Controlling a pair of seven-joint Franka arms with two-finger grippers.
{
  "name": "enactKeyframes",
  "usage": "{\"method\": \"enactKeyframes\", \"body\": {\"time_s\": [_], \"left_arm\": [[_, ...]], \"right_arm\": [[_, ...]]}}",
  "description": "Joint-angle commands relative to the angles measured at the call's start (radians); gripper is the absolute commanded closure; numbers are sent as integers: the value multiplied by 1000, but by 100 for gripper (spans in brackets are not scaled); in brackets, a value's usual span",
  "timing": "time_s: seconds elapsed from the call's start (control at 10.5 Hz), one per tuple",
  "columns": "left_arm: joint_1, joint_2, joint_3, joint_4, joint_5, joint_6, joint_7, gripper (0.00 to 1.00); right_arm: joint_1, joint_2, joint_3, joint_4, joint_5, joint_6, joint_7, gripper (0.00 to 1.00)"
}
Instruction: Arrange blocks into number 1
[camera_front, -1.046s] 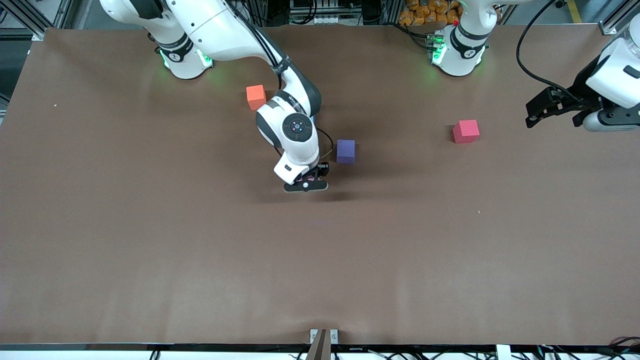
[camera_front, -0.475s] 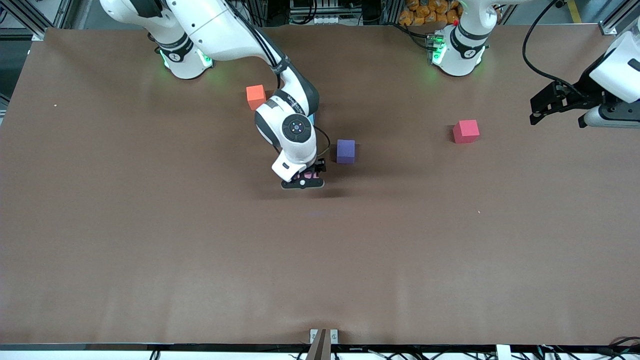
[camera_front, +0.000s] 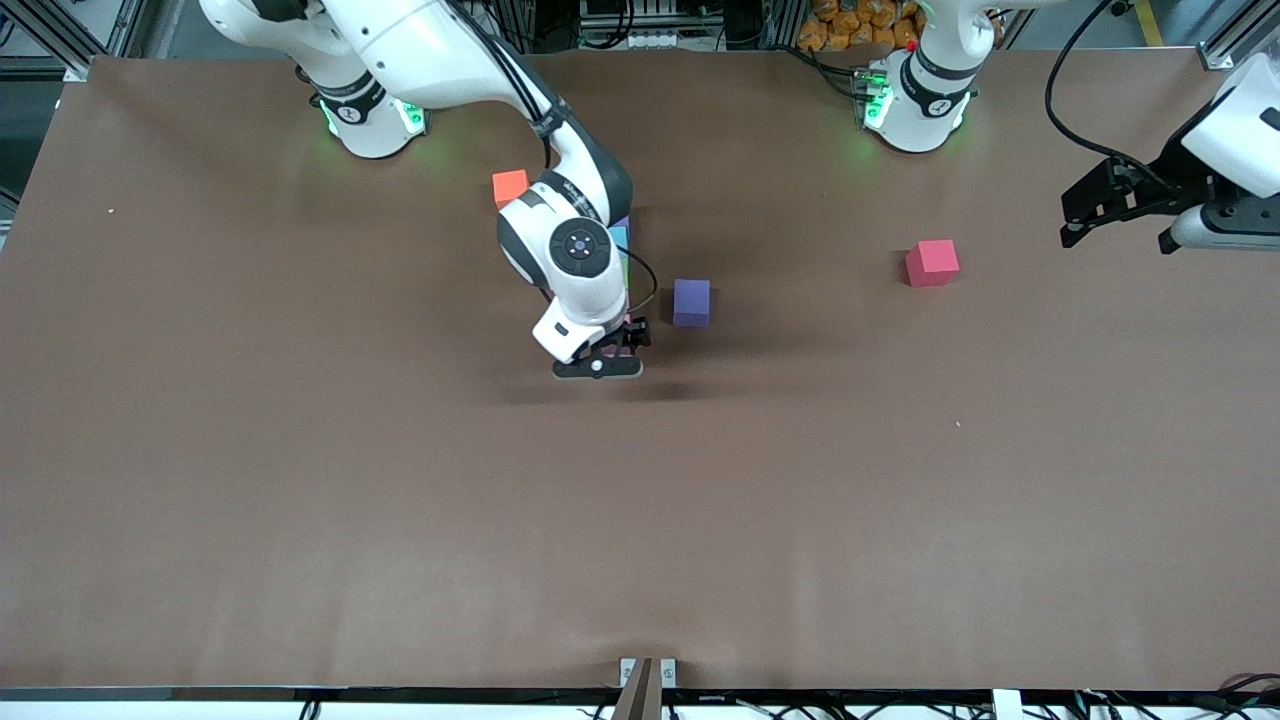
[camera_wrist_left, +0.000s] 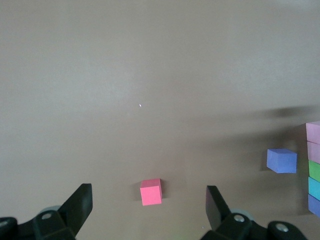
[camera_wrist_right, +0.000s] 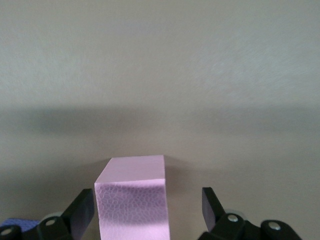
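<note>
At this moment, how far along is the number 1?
Done: a line of blocks stands, pink, pink, green, light blue, purple. In hand: the right claw is open around the end pink block. Left: purple block, orange block and red block lie loose. The left claw waits open.

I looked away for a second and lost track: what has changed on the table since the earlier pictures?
The right claw has opened and let go of the pink block, now resting on the table at the near end of the block column, while its arm drew back slightly toward its base. The left claw, open, rose a little at its end of the table. The purple block, red block and orange block stayed put.
</note>
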Motion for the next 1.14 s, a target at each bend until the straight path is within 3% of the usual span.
{"method": "enactKeyframes", "body": {"time_s": [0.0,0.38,0.57,0.86,1.05], "left_arm": [[-2,2,2,20,-22,-23,22,0],[-5,2,-2,20,-24,-23,21,0],[-5,2,1,20,-22,-23,24,0],[-3,2,1,20,-24,-23,22,0],[-3,2,1,20,-24,-23,28,0]], "right_arm": [[-77,-140,7,-32,14,-78,3,0],[-312,-385,9,-3,6,-261,-131,0],[-453,-436,9,52,6,-386,-361,0],[-623,-490,-5,69,-4,-471,-568,0],[-686,-473,-5,193,-17,-590,-629,0]]}}
